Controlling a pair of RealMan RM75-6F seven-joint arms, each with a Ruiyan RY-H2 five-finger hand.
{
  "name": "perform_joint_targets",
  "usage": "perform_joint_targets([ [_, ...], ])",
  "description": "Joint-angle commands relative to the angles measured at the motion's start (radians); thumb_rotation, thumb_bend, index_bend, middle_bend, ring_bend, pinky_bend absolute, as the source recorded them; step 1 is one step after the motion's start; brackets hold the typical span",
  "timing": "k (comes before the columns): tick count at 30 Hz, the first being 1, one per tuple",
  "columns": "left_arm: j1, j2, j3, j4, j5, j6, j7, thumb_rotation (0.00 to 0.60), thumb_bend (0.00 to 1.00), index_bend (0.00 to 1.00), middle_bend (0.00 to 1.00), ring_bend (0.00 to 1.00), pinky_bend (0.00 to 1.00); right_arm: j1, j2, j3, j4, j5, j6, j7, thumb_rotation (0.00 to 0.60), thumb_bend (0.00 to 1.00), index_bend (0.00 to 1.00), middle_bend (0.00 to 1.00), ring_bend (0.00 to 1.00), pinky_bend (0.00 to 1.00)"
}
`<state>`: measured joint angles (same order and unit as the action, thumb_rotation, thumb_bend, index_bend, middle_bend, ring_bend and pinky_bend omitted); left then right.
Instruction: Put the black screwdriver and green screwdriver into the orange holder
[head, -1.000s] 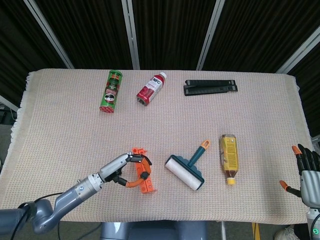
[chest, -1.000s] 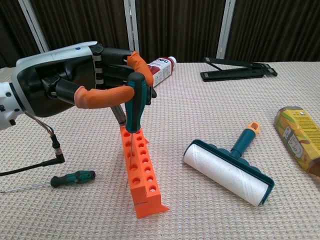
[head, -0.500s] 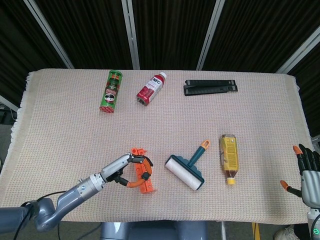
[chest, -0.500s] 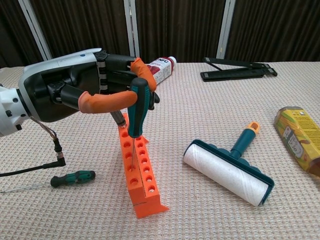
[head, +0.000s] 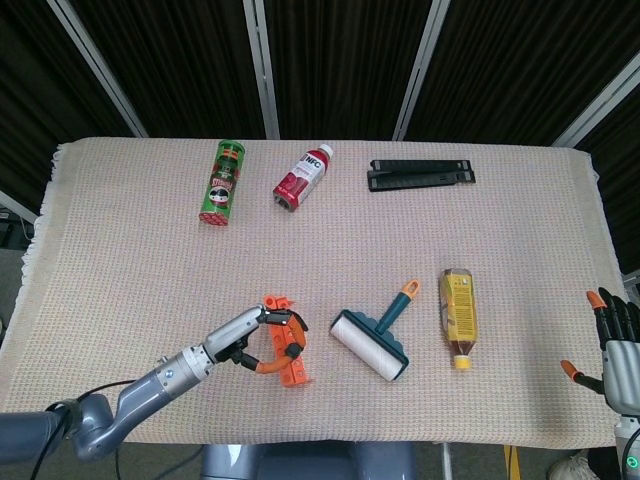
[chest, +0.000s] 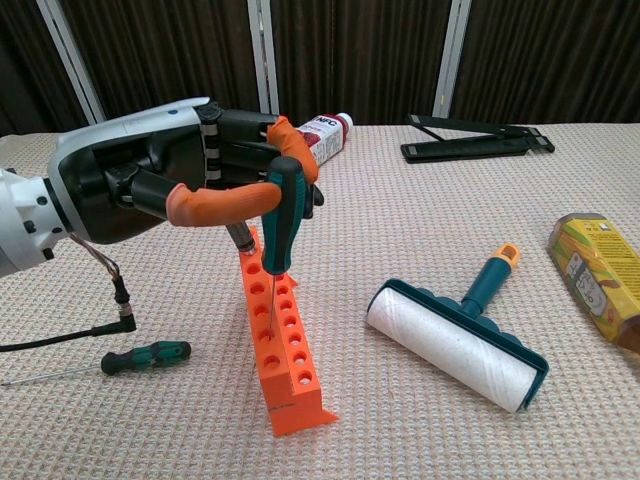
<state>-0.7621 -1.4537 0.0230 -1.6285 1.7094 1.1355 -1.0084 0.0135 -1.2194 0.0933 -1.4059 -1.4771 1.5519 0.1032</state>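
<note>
My left hand (chest: 150, 185) pinches a screwdriver (chest: 283, 215) with a dark green and black handle, held upright over the orange holder (chest: 285, 350). Its thin shaft points down into one of the holder's middle holes. A short dark piece sticks up just behind the holder's far end, under the fingers; I cannot tell what it is. A second, smaller screwdriver (chest: 145, 356) with a black and green handle lies flat on the cloth left of the holder. In the head view, the left hand (head: 232, 337) sits at the holder (head: 291, 368), and my right hand (head: 612, 350) rests at the table's right edge, fingers apart and holding nothing.
A lint roller (chest: 455, 335) lies just right of the holder. Further right is a yellow bottle (head: 458, 315). At the back stand a green can (head: 223, 182), a red bottle (head: 303, 177) and a black folded stand (head: 420, 174). A cable (chest: 110, 300) trails from the left wrist.
The left hand has shifted slightly right and lower, keeping the screwdriver's shaft at about the same spot on the holder. The right hand has not moved.
</note>
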Motion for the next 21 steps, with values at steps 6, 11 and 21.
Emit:
perform_joint_targets([
  [6, -0.007, -0.009, -0.004, 0.009, -0.009, -0.002, 0.005, 0.6, 0.62, 0.69, 0.46, 0.25, 0.25, 0.001, 0.001, 0.001, -0.002, 0.001, -0.002, -0.004, 0.6, 0.0, 0.02, 0.01, 0.0, 0.0],
  [11, -0.011, -0.013, -0.002, 0.015, -0.009, -0.008, 0.01, 0.6, 0.63, 0.69, 0.46, 0.25, 0.24, 0.001, 0.001, 0.002, -0.003, 0.004, -0.003, -0.006, 0.6, 0.0, 0.02, 0.01, 0.0, 0.0],
  [21, -0.011, -0.018, 0.001, 0.028, -0.015, -0.005, 0.019, 0.6, 0.63, 0.67, 0.46, 0.25, 0.24, 0.003, 0.001, 0.004, -0.005, 0.007, -0.006, -0.01, 0.6, 0.0, 0.02, 0.01, 0.0, 0.0],
])
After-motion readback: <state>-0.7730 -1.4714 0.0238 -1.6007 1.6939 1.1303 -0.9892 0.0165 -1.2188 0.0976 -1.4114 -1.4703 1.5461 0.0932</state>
